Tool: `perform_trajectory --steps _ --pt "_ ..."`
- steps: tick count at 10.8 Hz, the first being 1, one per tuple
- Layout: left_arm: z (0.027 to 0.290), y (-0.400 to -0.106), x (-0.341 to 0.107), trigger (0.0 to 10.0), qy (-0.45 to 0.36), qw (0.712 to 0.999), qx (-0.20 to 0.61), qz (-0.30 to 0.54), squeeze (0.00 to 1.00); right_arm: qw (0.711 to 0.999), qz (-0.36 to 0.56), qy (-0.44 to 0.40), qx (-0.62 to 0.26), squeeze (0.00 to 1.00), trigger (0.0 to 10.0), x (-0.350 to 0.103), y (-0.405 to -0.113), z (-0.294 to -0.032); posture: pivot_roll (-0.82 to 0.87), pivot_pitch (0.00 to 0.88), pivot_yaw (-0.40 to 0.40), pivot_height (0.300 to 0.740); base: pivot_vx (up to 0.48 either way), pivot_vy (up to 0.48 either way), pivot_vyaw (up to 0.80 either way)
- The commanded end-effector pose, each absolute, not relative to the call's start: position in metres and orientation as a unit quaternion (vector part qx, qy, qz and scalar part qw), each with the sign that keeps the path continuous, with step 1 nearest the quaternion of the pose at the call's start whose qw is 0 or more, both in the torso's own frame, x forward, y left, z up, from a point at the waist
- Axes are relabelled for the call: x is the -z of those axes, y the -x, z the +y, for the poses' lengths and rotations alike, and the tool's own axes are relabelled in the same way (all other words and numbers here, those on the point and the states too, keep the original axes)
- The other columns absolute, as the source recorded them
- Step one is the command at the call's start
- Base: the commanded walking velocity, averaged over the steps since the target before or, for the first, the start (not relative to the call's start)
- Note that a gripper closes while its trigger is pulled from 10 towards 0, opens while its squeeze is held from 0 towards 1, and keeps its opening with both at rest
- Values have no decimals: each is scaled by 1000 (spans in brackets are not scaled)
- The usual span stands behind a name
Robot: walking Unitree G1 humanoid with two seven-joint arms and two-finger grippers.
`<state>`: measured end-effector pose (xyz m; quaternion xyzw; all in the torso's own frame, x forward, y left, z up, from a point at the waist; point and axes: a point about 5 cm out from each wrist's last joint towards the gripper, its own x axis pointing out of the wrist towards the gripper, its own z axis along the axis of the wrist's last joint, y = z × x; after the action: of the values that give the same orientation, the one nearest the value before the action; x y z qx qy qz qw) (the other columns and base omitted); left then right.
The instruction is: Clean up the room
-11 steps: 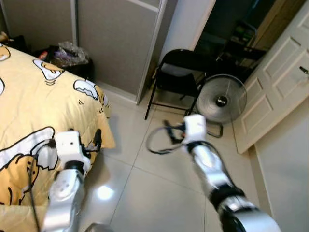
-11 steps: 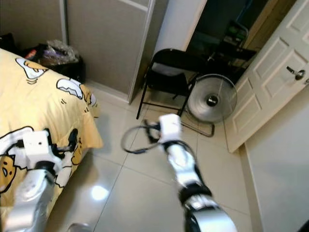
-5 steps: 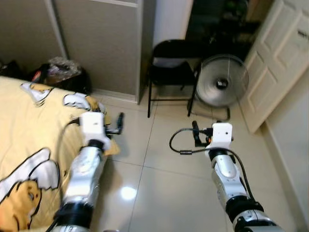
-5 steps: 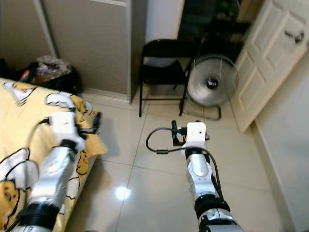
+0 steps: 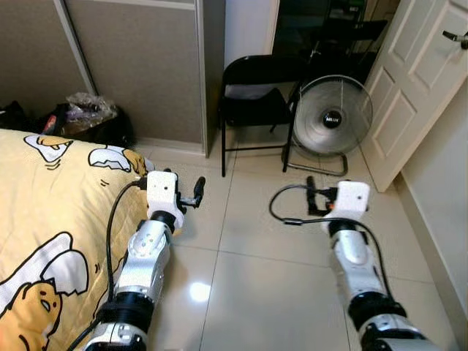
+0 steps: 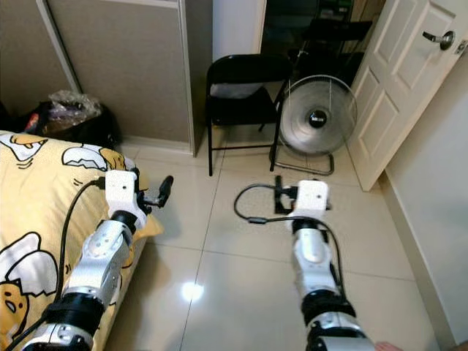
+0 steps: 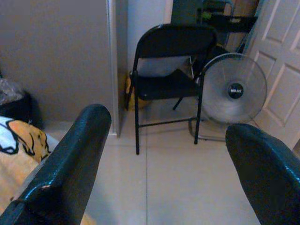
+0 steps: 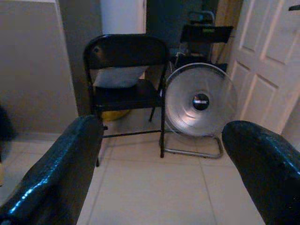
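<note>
My left gripper [image 5: 197, 191] is held out over the tiled floor [image 5: 248, 285] by the corner of the bed [image 5: 44, 212]. It is open with nothing between its fingers [image 7: 89, 136]. My right gripper [image 5: 311, 197] hangs level over the floor in front of the round fan [image 5: 333, 117], also open and holding nothing, its fingers [image 8: 75, 150] spread wide. Both point toward a black folding chair [image 5: 252, 95] with a light cushion [image 7: 161, 65] on its seat. A heap of bags [image 5: 84, 117] lies on the floor beyond the bed.
The bed carries a yellow cartoon quilt. Grey sliding wardrobe doors [image 5: 139, 66] run behind the bags. A white panelled door [image 5: 424, 80] stands open at the right, beside a dark doorway [image 5: 329, 29]. A yellow thing [image 7: 129, 86] lies under the chair.
The camera has swung and levelled, so chair and fan now sit at centre. Both arms now reach forward side by side; the left gripper has left the quilt for the floor.
</note>
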<state>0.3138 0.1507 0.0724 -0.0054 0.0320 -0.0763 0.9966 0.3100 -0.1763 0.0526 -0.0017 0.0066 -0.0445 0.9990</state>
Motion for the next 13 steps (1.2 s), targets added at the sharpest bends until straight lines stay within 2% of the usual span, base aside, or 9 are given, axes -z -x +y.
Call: perform_trajectory --steps 1,2,3,6,10,11,12,13 --pt "146 -318 -74 10000 -3 996 82 29 0 999 4 -5 50 0 10000 -57 -313 -180 6 0 -13 740 0 0 0" --pt "148 -319 -73 10000 -5 997 70 32 0 998 4 6 57 0 10000 -58 -314 -182 6 0 -16 740 0 0 0" --pt "153 -320 -74 10000 7 998 57 25 1000 999 -15 -19 46 1000 10000 -63 -314 -181 9 0 -23 740 0 0 0" --pt "151 -322 -71 10000 32 998 34 29 1000 998 -20 -21 52 1000 10000 -63 -312 -183 2 0 -34 740 0 0 0" --pt "146 -324 -71 10000 23 998 47 29 1000 1000 -23 2 17 1000 10000 -60 -307 -180 3 0 -35 740 0 0 0" --pt "144 -322 -74 10000 26 997 72 12 0 999 -33 34 -19 196 10000 -63 -308 -170 12 0 -39 740 0 0 0" --pt "145 -323 -74 10000 15 998 66 14 0 999 -34 27 -15 0 10000 -65 -310 -169 20 0 -41 740 0 0 769" --pt "145 -324 -75 10000 7 998 66 9 0 999 -30 26 -9 0 10000 -65 -311 -170 26 0 -41 740 0 0 769"
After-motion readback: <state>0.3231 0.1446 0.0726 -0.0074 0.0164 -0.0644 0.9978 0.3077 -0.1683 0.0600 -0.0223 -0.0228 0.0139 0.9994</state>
